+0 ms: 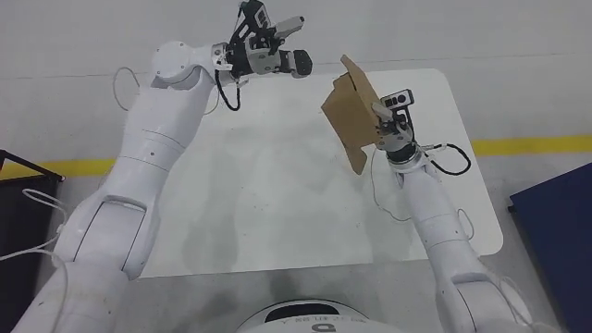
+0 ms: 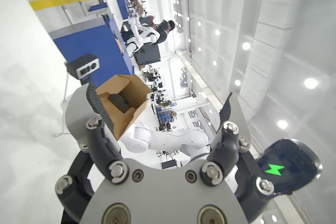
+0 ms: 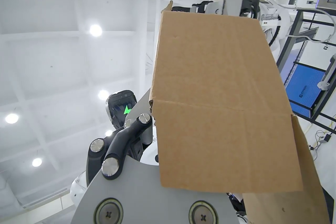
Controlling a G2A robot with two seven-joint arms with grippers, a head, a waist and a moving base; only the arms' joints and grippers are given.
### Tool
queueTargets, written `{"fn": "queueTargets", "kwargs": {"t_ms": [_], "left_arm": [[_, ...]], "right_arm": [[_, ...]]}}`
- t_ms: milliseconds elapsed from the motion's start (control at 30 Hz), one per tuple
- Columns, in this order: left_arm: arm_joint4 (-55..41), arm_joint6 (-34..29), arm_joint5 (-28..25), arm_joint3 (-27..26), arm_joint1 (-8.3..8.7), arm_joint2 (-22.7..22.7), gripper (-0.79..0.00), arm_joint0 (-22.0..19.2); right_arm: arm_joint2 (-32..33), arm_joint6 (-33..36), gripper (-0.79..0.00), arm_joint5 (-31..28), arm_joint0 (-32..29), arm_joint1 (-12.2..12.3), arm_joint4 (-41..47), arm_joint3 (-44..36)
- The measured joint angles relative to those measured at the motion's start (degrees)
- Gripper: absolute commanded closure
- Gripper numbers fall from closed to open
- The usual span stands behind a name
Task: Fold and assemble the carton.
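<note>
The brown cardboard carton (image 1: 351, 111) is held up in the air over the right side of the white table (image 1: 277, 194), partly unfolded, with flaps sticking out. My right gripper (image 1: 382, 122) is shut on its edge from the right side. In the right wrist view the carton (image 3: 223, 99) stands close in front, and one grey finger (image 3: 141, 107) lies against its side. My left gripper (image 1: 268, 20) is raised above the table's far edge, to the left of the carton and apart from it. It is open (image 2: 158, 101) and faces the carton's open end (image 2: 123, 101).
The table has rounded corners, and a thin cable (image 1: 384, 199) lies on it near my right arm. A blue object (image 1: 555, 222) stands off the table to the right, and a black frame (image 1: 18, 180) to the left.
</note>
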Motion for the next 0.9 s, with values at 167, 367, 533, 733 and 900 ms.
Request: {"fn": "queueTargets", "kwargs": {"t_ms": [167, 367, 533, 733, 900], "left_arm": [[-6.7, -5.5, 4.2, -1.4, 0.03, -0.9, -0.785, 1.4], [-3.9, -8.3, 7.4, -2.3, 0.63, -0.7, -0.785, 1.0], [-8.5, -11.4, 9.0, -2.5, 0.58, -1.6, -0.785, 1.7], [-6.8, -11.0, 8.9, -2.4, 1.27, -3.0, -0.785, 1.2], [-5.6, -11.7, 11.4, -2.7, 1.2, -1.5, -0.785, 1.4]], "right_arm": [[-0.2, -0.7, 0.0, -1.1, -0.8, 0.6, -5.3, -2.3], [0.2, -1.6, 0.0, -3.0, -1.1, 1.1, -8.9, -3.3], [0.5, -1.4, 0.0, -4.9, -0.9, 1.6, -11.7, -3.4], [1.5, -2.5, 0.0, -7.3, -0.5, 2.2, -13.9, -2.4], [1.4, -2.2, 0.0, -7.0, -1.0, 2.6, -15.3, -3.5]]}}
